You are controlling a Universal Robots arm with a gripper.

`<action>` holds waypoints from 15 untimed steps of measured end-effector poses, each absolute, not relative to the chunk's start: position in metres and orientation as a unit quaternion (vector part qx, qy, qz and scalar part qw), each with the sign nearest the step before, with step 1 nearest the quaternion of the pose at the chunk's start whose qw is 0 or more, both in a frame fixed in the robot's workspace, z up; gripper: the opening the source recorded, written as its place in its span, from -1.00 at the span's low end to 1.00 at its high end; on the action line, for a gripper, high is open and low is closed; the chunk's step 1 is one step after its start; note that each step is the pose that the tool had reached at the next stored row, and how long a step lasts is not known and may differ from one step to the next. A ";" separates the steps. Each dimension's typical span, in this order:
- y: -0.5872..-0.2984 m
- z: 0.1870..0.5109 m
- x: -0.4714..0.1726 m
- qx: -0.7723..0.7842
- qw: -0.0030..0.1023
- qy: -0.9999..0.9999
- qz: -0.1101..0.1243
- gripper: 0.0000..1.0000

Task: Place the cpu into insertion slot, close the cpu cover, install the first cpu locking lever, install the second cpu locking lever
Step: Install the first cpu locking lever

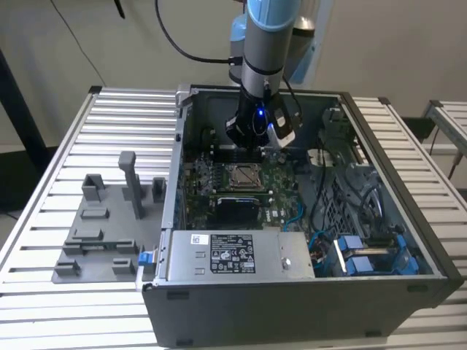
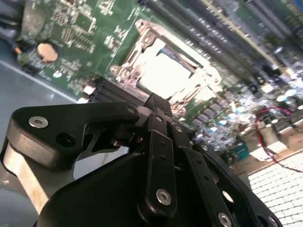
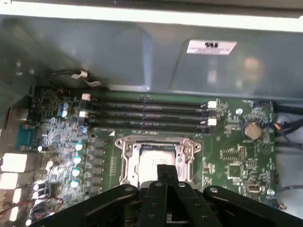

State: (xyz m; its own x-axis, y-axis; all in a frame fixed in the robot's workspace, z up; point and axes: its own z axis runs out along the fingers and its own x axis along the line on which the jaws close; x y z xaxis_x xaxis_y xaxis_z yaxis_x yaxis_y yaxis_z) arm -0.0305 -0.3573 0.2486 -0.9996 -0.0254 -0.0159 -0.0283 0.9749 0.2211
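The cpu [image 3: 149,162] lies in the insertion slot [image 1: 244,176] on the green board, its pale metallic top bright in the second wrist view [image 2: 166,72]. The silver cpu cover [image 3: 127,157] lies flat around it as a frame, seen in both wrist views [image 2: 142,47]. I cannot tell how the locking levers stand. My gripper [image 1: 252,144] hangs inside the case just above the far edge of the slot. Its black fingers are shut together with nothing between them, and the tip [image 3: 166,170] points at the cpu [image 2: 158,101].
Memory slots [image 3: 151,113] run just beyond the socket. A black square patch [image 1: 237,208] and a grey labelled box [image 1: 230,253] lie nearer the case front. Mostly black cables [image 1: 365,251] lie at the case's right in the exterior view. A grey fixture [image 1: 109,219] stands outside the case on the slatted table.
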 end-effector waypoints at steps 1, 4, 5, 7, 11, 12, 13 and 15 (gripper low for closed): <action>-0.357 0.249 -0.030 -0.013 0.004 0.994 0.108 -0.79; -0.357 0.251 -0.031 -0.013 0.001 0.995 0.103 -0.79; -0.357 0.253 -0.031 -0.013 0.000 0.995 0.102 -0.79; -0.357 0.257 -0.030 -0.013 0.000 0.995 0.101 -0.79; -0.357 0.266 -0.031 -0.013 -0.001 0.995 0.097 -0.79; -0.358 0.266 -0.032 -0.013 -0.001 0.995 0.097 -0.79; -0.358 0.266 -0.032 -0.013 -0.001 0.995 0.097 -0.79; -0.359 0.266 -0.033 -0.013 -0.001 0.995 0.097 -0.79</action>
